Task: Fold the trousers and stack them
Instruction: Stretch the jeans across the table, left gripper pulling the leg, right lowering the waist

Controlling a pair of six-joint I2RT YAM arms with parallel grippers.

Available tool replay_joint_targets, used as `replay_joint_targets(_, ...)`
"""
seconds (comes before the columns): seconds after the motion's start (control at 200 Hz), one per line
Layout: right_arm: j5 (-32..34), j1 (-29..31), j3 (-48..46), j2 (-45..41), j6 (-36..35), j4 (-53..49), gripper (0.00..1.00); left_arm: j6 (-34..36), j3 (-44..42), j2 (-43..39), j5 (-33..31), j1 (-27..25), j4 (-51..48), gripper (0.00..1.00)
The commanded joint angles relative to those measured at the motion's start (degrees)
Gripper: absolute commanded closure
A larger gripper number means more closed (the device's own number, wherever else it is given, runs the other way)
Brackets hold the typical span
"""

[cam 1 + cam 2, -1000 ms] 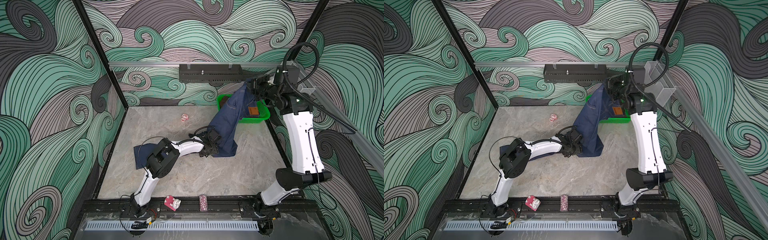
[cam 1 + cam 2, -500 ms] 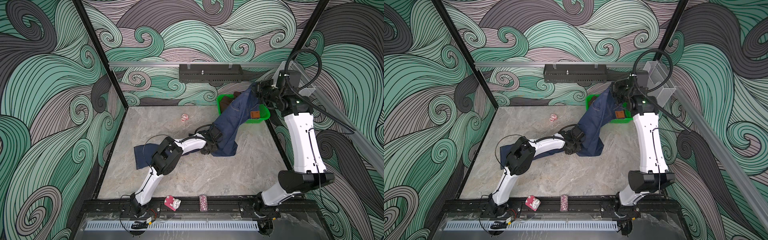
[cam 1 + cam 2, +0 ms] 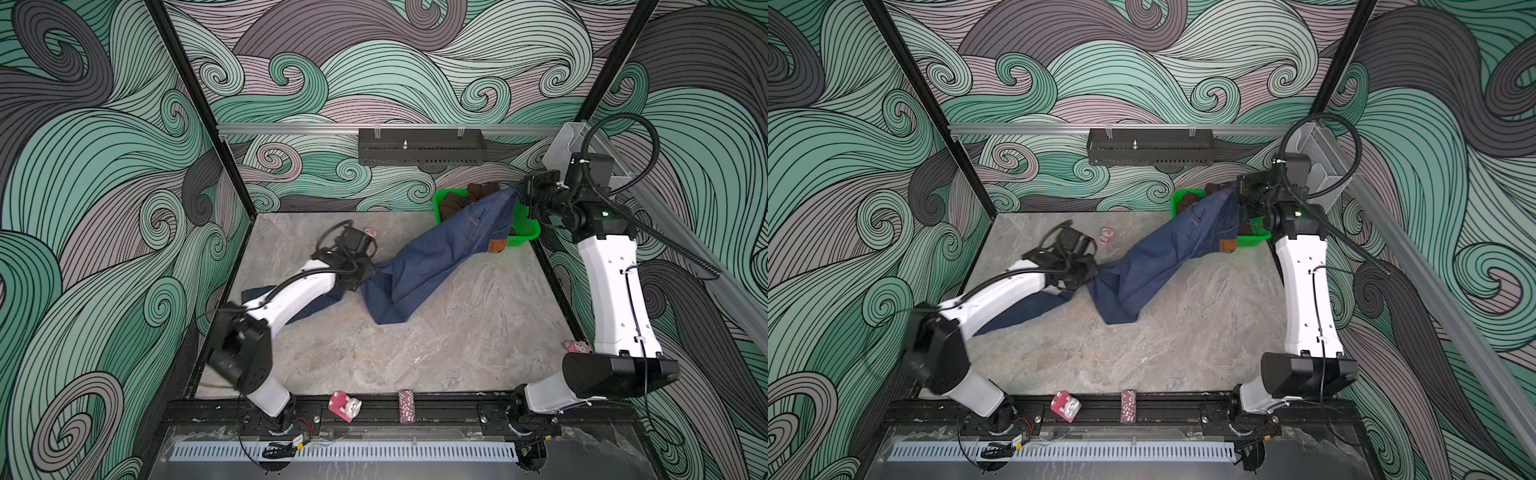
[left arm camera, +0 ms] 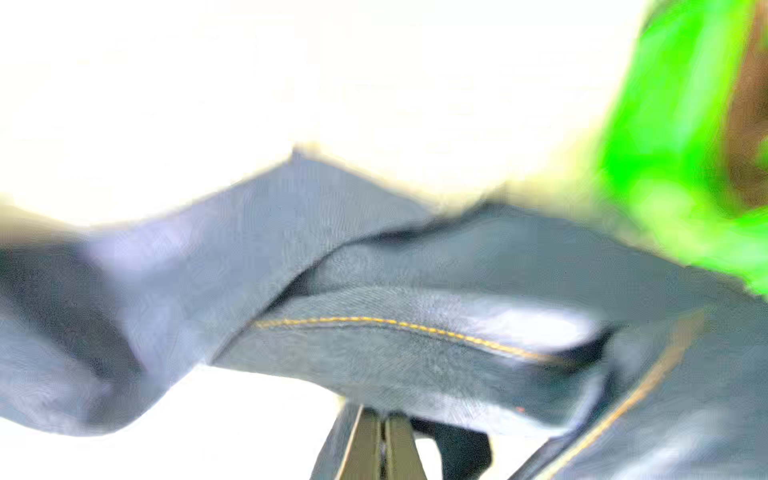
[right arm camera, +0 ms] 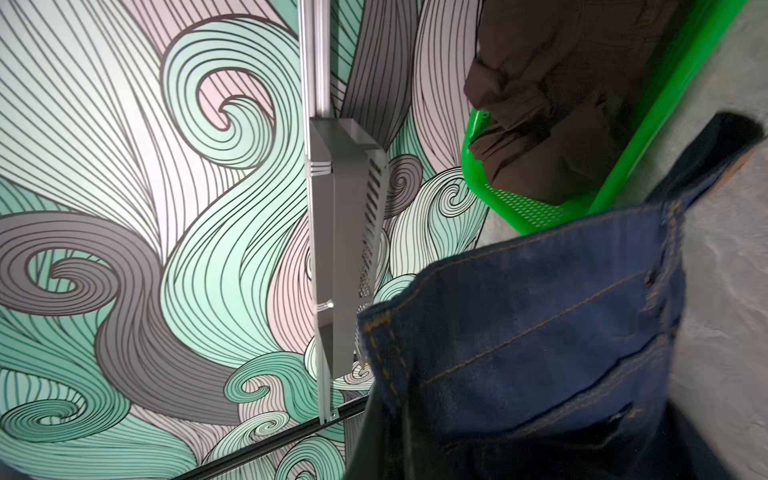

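Top views: trousers [image 3: 436, 257] span from left hand [image 3: 370, 272], pinching a leg mid-desk, to right hand [image 3: 521, 197], pinching the waistband far right.

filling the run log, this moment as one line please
left end effector: shut on dark navy denim trousers | right end effector: shut on waistband, raised over green plastic basket | fold: not done

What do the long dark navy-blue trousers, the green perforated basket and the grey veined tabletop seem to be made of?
The dark navy-blue trousers look like denim, matte, judging by the woven texture and orange-brown topstitching. The green basket is likely moulded plastic, glossy, with rows of small holes. The grey tabletop shows marble-like veining and looks smooth; real stone or printed laminate cannot be told.
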Motion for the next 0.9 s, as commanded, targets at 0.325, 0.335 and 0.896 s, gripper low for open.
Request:
replay_joint_targets(0.325,5.4,-2.4,-21.0,-8.5,-6.7,4.5,1.00,9.1,-0.6,-20.4,-6.7,21.3,-19.4,1.00)
replay_joint_targets(0.335,5.5,-2.5,-21.3,-8.6,-6.7,4.5,1.00,8.9,-0.7,-20.3,-6.5,21.3,-19.4,1.00)
replay_joint_targets(0.896,5.7,-7.8,-11.0,0.4,-4.3,5.2,1.00,-1.8,22.2,-4.9,0.4,32.6,-24.3,1.00)
